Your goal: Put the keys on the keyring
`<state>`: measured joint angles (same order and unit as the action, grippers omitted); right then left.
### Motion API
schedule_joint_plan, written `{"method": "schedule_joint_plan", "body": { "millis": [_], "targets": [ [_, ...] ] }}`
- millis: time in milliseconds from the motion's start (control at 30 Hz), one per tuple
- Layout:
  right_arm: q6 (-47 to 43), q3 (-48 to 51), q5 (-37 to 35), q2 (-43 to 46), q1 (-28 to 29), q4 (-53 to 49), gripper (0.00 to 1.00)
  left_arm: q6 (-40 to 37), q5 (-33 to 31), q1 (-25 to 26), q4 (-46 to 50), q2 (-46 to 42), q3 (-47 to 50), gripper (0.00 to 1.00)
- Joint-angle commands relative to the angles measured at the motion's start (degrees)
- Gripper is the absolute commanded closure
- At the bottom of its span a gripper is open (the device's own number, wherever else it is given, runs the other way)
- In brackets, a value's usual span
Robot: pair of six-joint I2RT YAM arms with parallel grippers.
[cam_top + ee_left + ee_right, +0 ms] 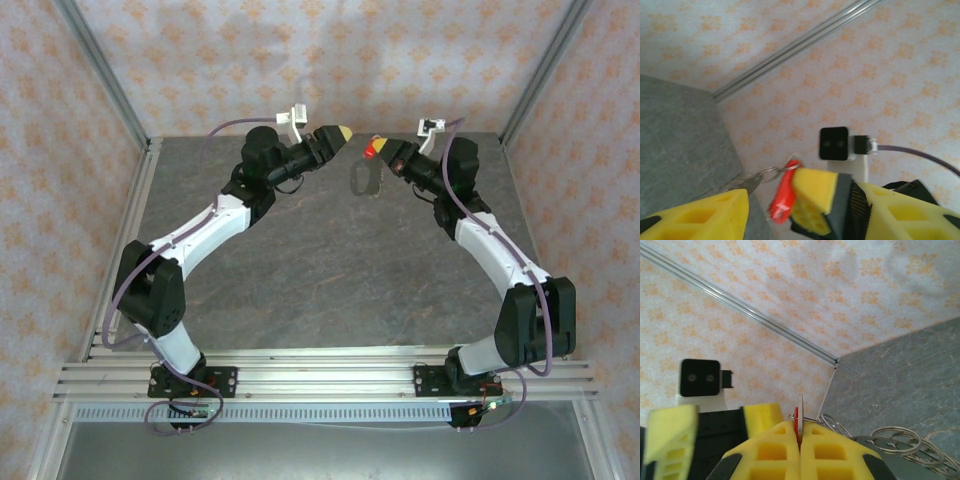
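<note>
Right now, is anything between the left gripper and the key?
Nothing visible does. The right gripper holds the key in the air, and the open left gripper faces it across an empty gap.

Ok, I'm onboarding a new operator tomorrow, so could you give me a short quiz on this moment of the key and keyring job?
1. True or false: the right end effector is shut on the red key.
2. Pick one: the left end effector is A) open, B) shut on the keyring, C) shut on the key.
3. Short answer: in the top view, where is the keyring relative to the right end effector?

Key
1. True: the key's head is pinched between its fingers.
2. A: its fingers stand apart and hold nothing.
3. Just beside the fingertips, on the side toward the arm bases. It appears to hang from the key.
</note>
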<state>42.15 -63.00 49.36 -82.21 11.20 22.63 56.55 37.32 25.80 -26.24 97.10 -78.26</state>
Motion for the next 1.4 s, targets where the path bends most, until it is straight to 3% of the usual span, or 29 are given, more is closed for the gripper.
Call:
{"method": "schedule_joint_plan", "body": {
  "millis": [0, 167, 433, 633, 767, 1100, 1367],
  "targets": [
    [-1.5, -3.3, 1.9, 2.3, -0.3, -1.8, 1.00, 0.0, -1.1, 0.2, 1.3, -2.1, 1.8, 0.39],
    [-1.4, -4.7, 1.1, 2.7, -0.3, -4.9, 1.00, -4.3, -0.6, 0.2, 3.5, -4.6, 4.6, 0.37],
    [-1.2, -6.4, -0.4, 2.4, -0.3, -7.9, 1.00, -24.6, 0.3, 0.5, 19.1, -7.3, 3.4, 0.36],
    [-0.8, -6.8, -0.3, 2.4, -0.3, -8.5, 1.00, -30.5, 0.3, 1.1, 24.0, -6.8, 1.0, 0.36],
    [-1.6, -7.1, 1.4, 2.5, -0.3, -8.5, 1.00, -26.3, -0.1, 1.1, 20.9, -5.9, 0.7, 0.36],
    [-8.2, -11.6, 12.4, -1.2, -1.3, -12.9, 1.00, -1.2, -6.0, 1.1, 9.2, -5.8, 3.1, 0.34],
    [-9.0, -13.4, 15.5, -1.9, -1.6, -12.9, 1.00, 15.6, -8.8, 1.1, 3.2, -5.9, 6.3, 0.33]
  ]
}}
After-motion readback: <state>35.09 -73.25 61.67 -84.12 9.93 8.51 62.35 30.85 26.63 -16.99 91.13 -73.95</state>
